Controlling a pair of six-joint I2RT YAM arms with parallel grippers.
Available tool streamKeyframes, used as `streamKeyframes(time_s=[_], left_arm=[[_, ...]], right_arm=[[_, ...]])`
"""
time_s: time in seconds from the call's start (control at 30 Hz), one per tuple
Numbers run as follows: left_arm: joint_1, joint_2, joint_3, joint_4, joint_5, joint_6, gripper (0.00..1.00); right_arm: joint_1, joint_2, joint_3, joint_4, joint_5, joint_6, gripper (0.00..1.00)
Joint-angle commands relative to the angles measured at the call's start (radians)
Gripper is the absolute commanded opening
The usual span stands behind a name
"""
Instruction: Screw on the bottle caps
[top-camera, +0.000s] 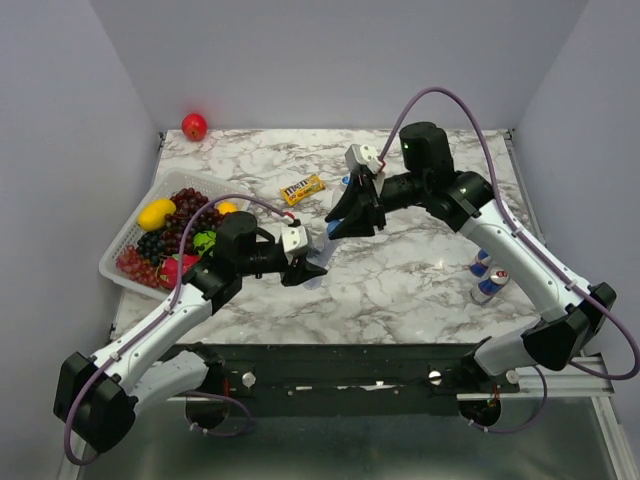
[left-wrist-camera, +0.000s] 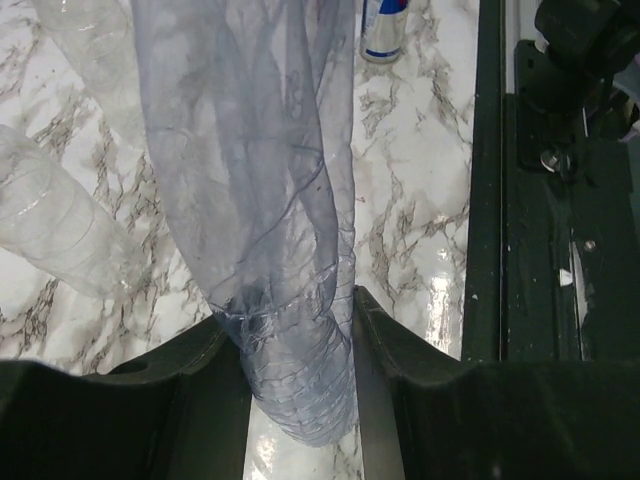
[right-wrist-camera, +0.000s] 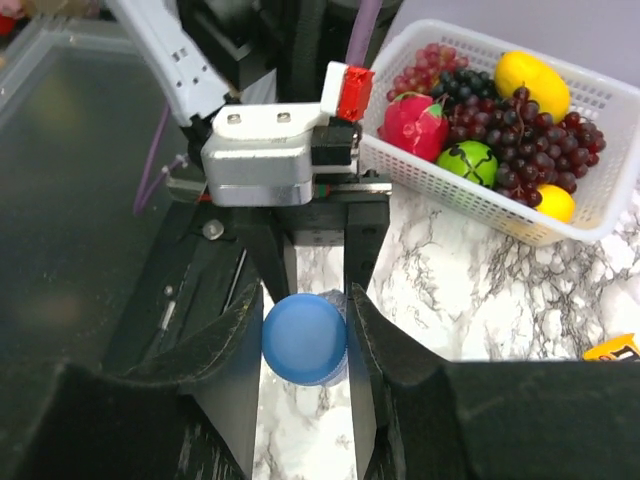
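Left arm (top-camera: 165, 322), right arm (top-camera: 520, 255), jaws clamped.

One blue-tinted bottle (left-wrist-camera: 250, 180), two colourless bottles (left-wrist-camera: 50, 220) and one blue cap (right-wrist-camera: 305, 338) were visible. There were also two drink cans (top-camera: 492, 285), one basket (right-wrist-camera: 450, 198), one candy packet (top-camera: 303, 188) and one round red object (top-camera: 194, 126).

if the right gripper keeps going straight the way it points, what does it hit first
Probably the blue-tinted bottle clamped in the left gripper, which faces it. The blue cap held in the right gripper leads, so it would touch first. The gap between them is unclear.
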Motion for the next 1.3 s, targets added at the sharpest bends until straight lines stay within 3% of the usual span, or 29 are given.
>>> streamKeyframes(time_s=[0.0,0.07,0.1,0.17,0.23,0.27,0.3,0.4,0.43,0.47,0.57,0.7,0.8,1.27], left_arm=[[-0.055,0.0,0.026,0.212,-0.232,-0.144,0.0],[-0.092,0.01,0.039,0.229,-0.412,-0.168,0.0],[-0.118,0.018,0.049,0.236,-0.57,-0.235,0.0],[-0.12,0.061,0.098,0.223,-0.659,-0.311,0.0],[-0.118,0.093,0.141,0.177,-0.684,-0.373,0.0],[-0.117,0.095,0.146,0.167,-0.66,-0.367,0.0],[-0.117,0.09,0.146,0.158,-0.635,-0.357,0.0],[-0.097,0.043,0.117,0.123,-0.5,-0.288,0.0],[-0.088,0.015,0.097,0.111,-0.451,-0.259,0.0],[-0.05,0.006,0.088,0.097,-0.319,-0.244,0.0],[0.022,-0.025,0.06,0.074,-0.021,-0.189,0.0],[0.043,-0.016,0.072,0.025,0.061,-0.121,0.0],[0.049,0.012,0.088,0.025,0.092,-0.094,0.0],[0.053,0.043,0.094,0.098,0.117,-0.136,0.0]], right_arm=[[0.013,-0.002,-0.049,0.244,0.328,0.379,0.03],[0.019,-0.02,-0.07,0.305,0.611,0.503,0.0],[0.025,-0.02,-0.072,0.307,0.693,0.586,0.0],[0.056,0.017,-0.029,0.264,0.862,0.634,0.0],[0.065,0.043,0.009,0.238,0.901,0.674,0.01],[0.065,0.053,0.025,0.235,0.885,0.682,0.09],[0.062,0.052,0.033,0.238,0.866,0.662,0.33],[0.018,0.008,0.045,0.288,0.677,0.601,0.74],[-0.007,-0.006,0.042,0.314,0.586,0.596,0.77],[-0.053,-0.017,0.034,0.371,0.399,0.596,0.78],[-0.102,-0.048,0.014,0.411,0.136,0.572,0.78],[-0.107,-0.051,-0.039,0.436,-0.139,0.496,0.77],[-0.107,-0.034,-0.096,0.538,-0.246,0.583,0.77],[-0.101,-0.023,-0.131,0.583,-0.231,0.593,0.73]])
